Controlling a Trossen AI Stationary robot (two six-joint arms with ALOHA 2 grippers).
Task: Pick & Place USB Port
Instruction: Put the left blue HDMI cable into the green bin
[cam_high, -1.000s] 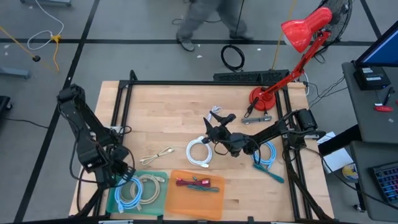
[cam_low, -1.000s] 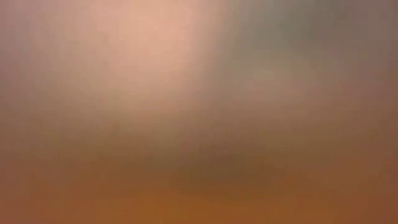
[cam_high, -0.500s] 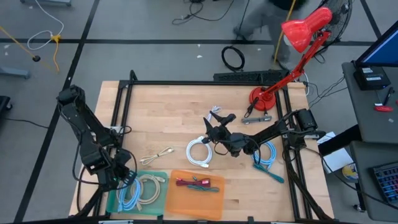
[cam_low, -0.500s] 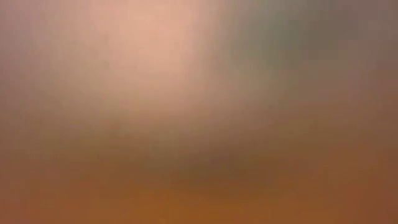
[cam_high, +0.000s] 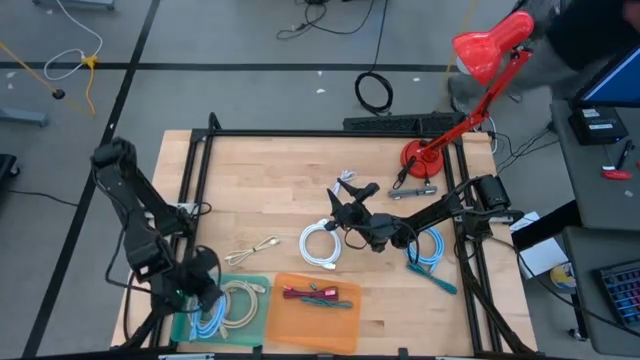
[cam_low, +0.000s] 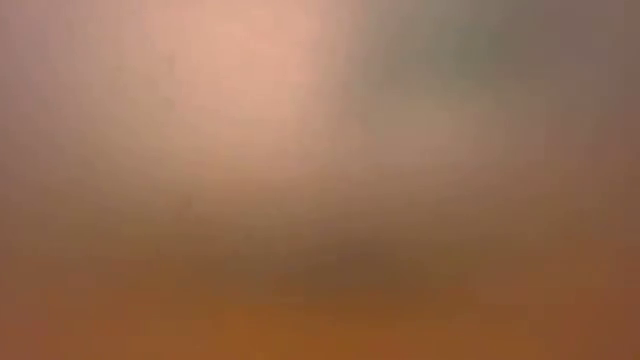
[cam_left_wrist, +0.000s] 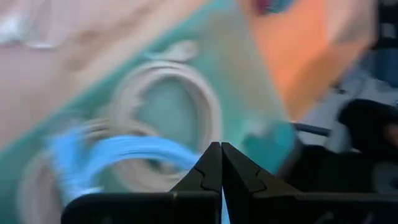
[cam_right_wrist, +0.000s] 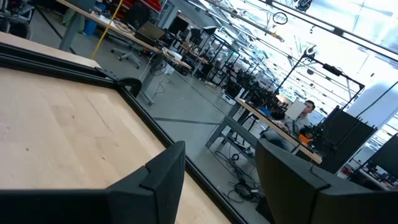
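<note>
Left tool (cam_left_wrist: 221, 163), fingers pressed together (nothing between them), over shallow green plastic tray (cam_high: 185, 325) collecting coiled blue cable (cam_high: 207, 312); right tool (cam_right_wrist: 221, 168), fingers apart, idle mid-surface.

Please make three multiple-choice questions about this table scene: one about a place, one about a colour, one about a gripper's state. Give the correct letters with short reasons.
1. Where is the left gripper?
A. over the green tray
B. beside the red lamp
C. over the orange tray

2. What colour is the coiled cable on the table near the right gripper?
A. black
B. white and blue
C. red

3. How do the left gripper's fingers stand?
A. wide open
B. shut
C. missing

Answers: 1 A, high view places it above the green tray. 2 B, the coil shows white and blue. 3 B, left wrist view shows the tips touching.
</note>
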